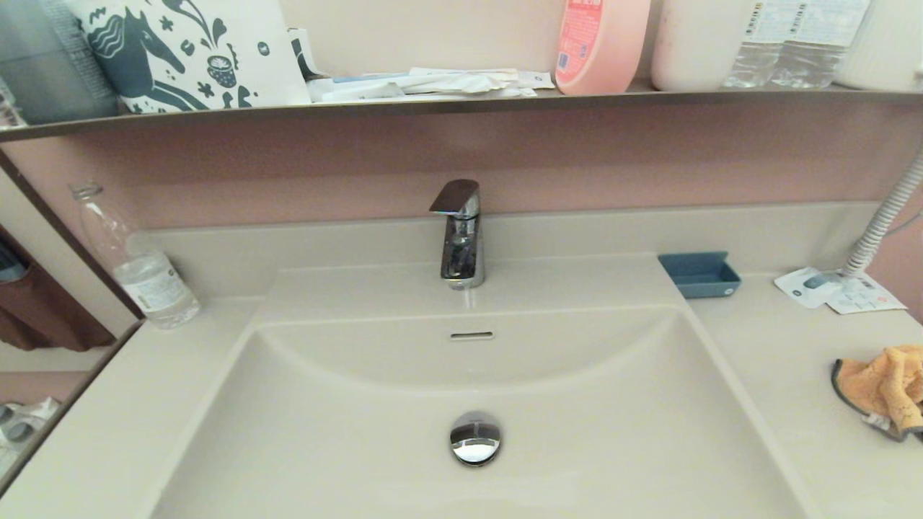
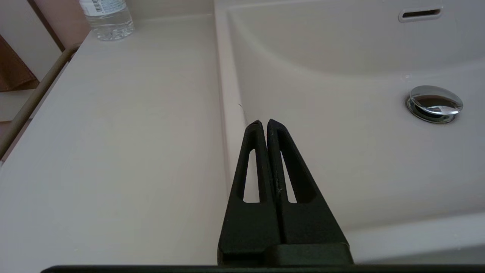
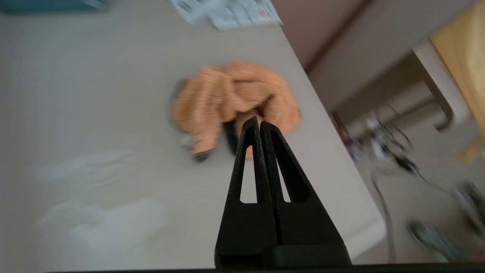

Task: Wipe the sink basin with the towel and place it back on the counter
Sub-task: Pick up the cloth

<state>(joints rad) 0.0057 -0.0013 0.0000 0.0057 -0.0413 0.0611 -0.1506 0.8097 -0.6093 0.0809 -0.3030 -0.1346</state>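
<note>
The orange towel (image 1: 887,386) lies crumpled on the counter (image 1: 786,360) to the right of the sink basin (image 1: 591,432), by the right edge of the head view. Seen from the right wrist, the towel (image 3: 235,100) sits just beyond my right gripper (image 3: 259,123), which is shut with nothing in it and hangs above the counter (image 3: 94,113). My left gripper (image 2: 263,123) is shut and empty over the basin's left rim (image 2: 227,113). The chrome drain plug (image 1: 475,437) sits at the middle of the basin. Neither gripper shows in the head view.
A chrome faucet (image 1: 460,234) stands behind the basin. A blue soap dish (image 1: 698,274) and white leaflets (image 1: 836,290) lie on the right counter beyond the towel. A clear water bottle (image 1: 137,267) stands at the back left. A dark shelf (image 1: 461,104) with bottles runs overhead.
</note>
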